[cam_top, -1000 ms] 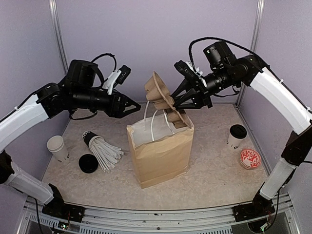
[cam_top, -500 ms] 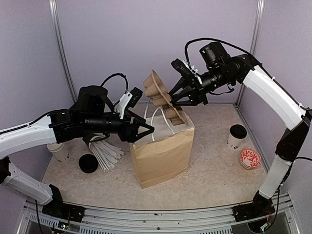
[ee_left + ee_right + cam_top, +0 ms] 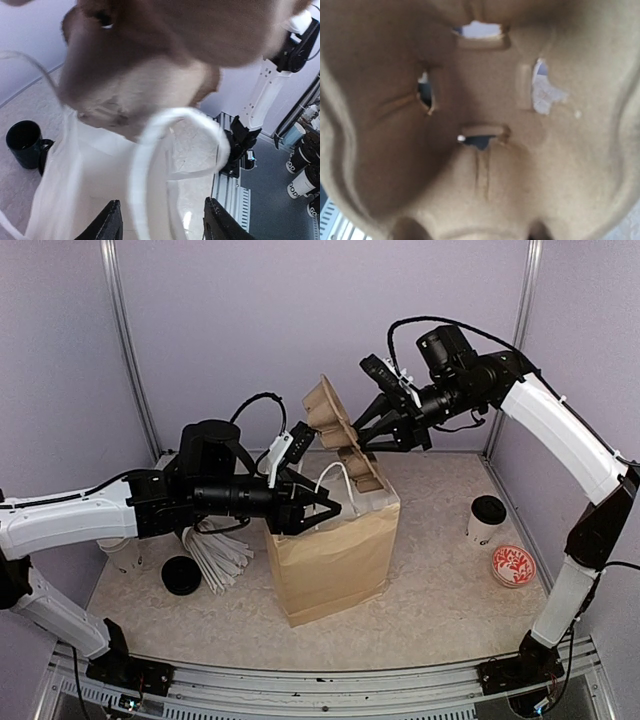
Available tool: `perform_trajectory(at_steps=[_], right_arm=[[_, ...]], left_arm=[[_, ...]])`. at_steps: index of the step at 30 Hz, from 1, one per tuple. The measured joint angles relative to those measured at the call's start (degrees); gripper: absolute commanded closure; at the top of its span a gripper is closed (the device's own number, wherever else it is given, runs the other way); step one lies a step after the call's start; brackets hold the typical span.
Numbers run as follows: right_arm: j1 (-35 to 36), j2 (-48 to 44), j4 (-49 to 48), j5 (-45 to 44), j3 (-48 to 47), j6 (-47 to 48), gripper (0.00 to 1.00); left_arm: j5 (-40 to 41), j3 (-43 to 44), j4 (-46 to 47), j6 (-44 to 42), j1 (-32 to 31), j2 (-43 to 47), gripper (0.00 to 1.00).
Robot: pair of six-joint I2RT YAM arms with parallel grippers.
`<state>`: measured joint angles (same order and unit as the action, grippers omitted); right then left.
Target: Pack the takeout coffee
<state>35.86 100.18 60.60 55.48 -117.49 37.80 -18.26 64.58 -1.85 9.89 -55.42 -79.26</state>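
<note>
The right gripper (image 3: 364, 437) is clamped on the edge of a moulded pulp cup carrier (image 3: 337, 430) and holds it tilted on edge over the open mouth of the brown paper bag (image 3: 330, 560). The carrier's lower end reaches the bag's rim, but whether it touches cannot be told. In the right wrist view the carrier (image 3: 560, 165) fills the whole frame and hides the fingers. The left gripper (image 3: 326, 513) sits at the bag's near rim with its jaws apart. In its wrist view a white handle loop (image 3: 145, 165) rises between the two black fingers (image 3: 111, 225), gripped by neither, and the blurred carrier blocks the upper half. The one clearly visible takeout coffee cup (image 3: 487, 520), lidded, stands upright on the table (image 3: 440, 610) well to the right of the bag, near a red-patterned disc (image 3: 513, 565). A straw bundle (image 3: 215, 555) and a black lid (image 3: 181, 575) lie left of the bag, partly under the left arm. A dark mug (image 3: 22, 145) shows only in the left wrist view.
</note>
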Motion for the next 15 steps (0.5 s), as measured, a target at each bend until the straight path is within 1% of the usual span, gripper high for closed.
perform_trajectory(at_steps=[6,10,15], right_arm=[[-0.76,0.28,0.02,0.48,0.33,-0.24,0.78],[-0.72,0.81,1.14,0.63,1.42,0.48,0.79],[0.55,0.81,2.32,-0.57,3.72,1.79,0.79]], left_arm=[[-2.95,0.0,2.08,-0.79,-4.28,0.11,0.49],[-2.67,0.04,1.92,-1.75,-6.51,0.15,0.51],[-0.37,0.2,0.55,-3.23,-8.52,0.15,0.51]])
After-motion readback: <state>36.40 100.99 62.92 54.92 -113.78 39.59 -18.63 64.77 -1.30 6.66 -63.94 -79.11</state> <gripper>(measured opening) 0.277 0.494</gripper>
